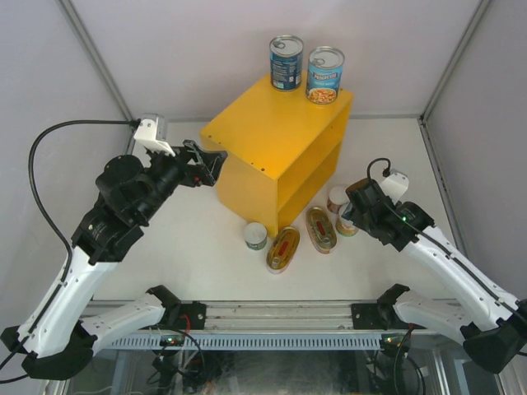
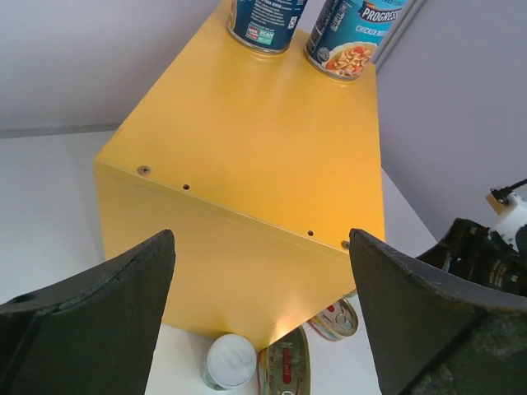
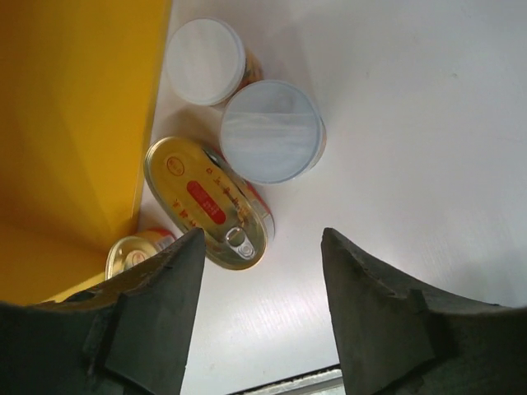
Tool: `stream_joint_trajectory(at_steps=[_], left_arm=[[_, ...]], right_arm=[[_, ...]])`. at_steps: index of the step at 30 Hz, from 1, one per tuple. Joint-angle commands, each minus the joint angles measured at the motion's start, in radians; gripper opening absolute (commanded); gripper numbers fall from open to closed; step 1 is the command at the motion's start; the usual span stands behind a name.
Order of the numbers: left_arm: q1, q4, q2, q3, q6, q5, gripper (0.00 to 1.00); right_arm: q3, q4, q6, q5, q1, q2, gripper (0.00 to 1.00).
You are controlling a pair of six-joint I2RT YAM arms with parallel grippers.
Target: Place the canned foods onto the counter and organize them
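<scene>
The yellow counter [image 1: 272,136] stands at the table's middle back. Two tall blue cans [image 1: 286,62] [image 1: 324,75] stand on its top at the far corner. On the table in front lie two oval tins [image 1: 283,249] [image 1: 320,229] and one small can [image 1: 256,236]. Two more small cans [image 1: 337,198] [image 1: 347,220] stand at its right. My left gripper [image 1: 210,164] is open and empty, held above the counter's left corner [image 2: 247,148]. My right gripper [image 1: 356,202] is open and empty, just right of the two small cans [image 3: 204,60] [image 3: 270,132] and an oval tin [image 3: 207,202].
White walls enclose the table on the left, back and right. A metal rail [image 1: 272,317] runs along the near edge between the arm bases. The right arm [image 2: 486,255] shows at the edge of the left wrist view.
</scene>
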Motion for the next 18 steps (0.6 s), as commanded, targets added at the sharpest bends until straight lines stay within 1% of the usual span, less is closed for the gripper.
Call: stream_joint_trajectory(at_steps=[1, 6, 10, 18], left_arm=[[0.007, 0.058, -0.001, 0.002, -0.016, 0.034, 0.90], [0.007, 0.060, -0.005, -0.019, -0.012, 0.040, 0.90], [0.007, 0.051, -0.033, -0.048, -0.006, 0.025, 0.90], [0.007, 0.025, -0.074, -0.090, -0.008, 0.004, 0.90]], right_arm=[[-0.016, 0.117, -0.059, -0.097, -0.076, 0.029, 0.62], [-0.017, 0.210, -0.170, -0.119, -0.105, 0.055, 0.62], [-0.017, 0.252, -0.210, -0.135, -0.150, 0.083, 0.62], [-0.008, 0.383, -0.326, -0.191, -0.227, 0.223, 0.63]])
